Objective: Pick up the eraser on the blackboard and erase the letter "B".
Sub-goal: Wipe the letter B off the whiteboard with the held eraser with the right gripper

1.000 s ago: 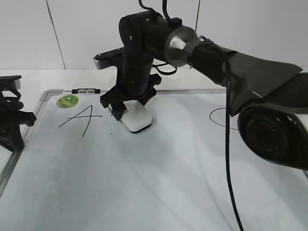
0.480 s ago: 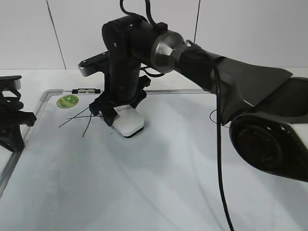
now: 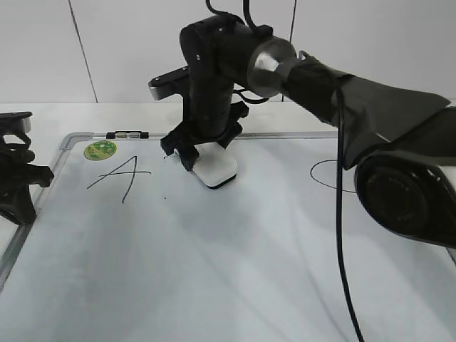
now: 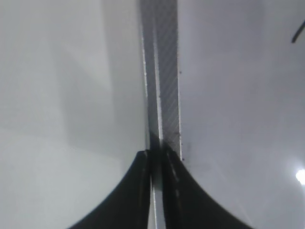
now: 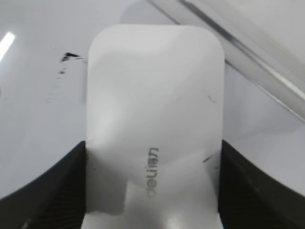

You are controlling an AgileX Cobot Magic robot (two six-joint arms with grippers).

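The blackboard (image 3: 235, 285) is a white dry-erase board with a grey frame, lying flat. My right gripper (image 3: 206, 158) reaches across from the right and is shut on the white eraser (image 3: 218, 172), whose underside rests on the board just right of the slanted "A" (image 3: 120, 174). In the right wrist view the eraser (image 5: 152, 86) sits between the jaws of my right gripper (image 5: 152, 160). No whole letter "B" shows; only small black traces (image 5: 69, 57) lie left of the eraser. My left gripper (image 3: 18, 182) is at the board's left edge, and in the left wrist view the left gripper (image 4: 157, 155) is shut and empty over the frame (image 4: 167, 71).
A round green sticker (image 3: 100, 149) and a small black-and-clear clip (image 3: 127, 134) sit at the board's top left corner. Part of the "C" (image 3: 322, 176) shows beside the right arm. The right arm's dark cover (image 3: 385, 114) spans the board's right side.
My right gripper swept the eraser left up to the "A", then back right. It now sits slightly right of and farther back than a second ago. The left arm has not moved.
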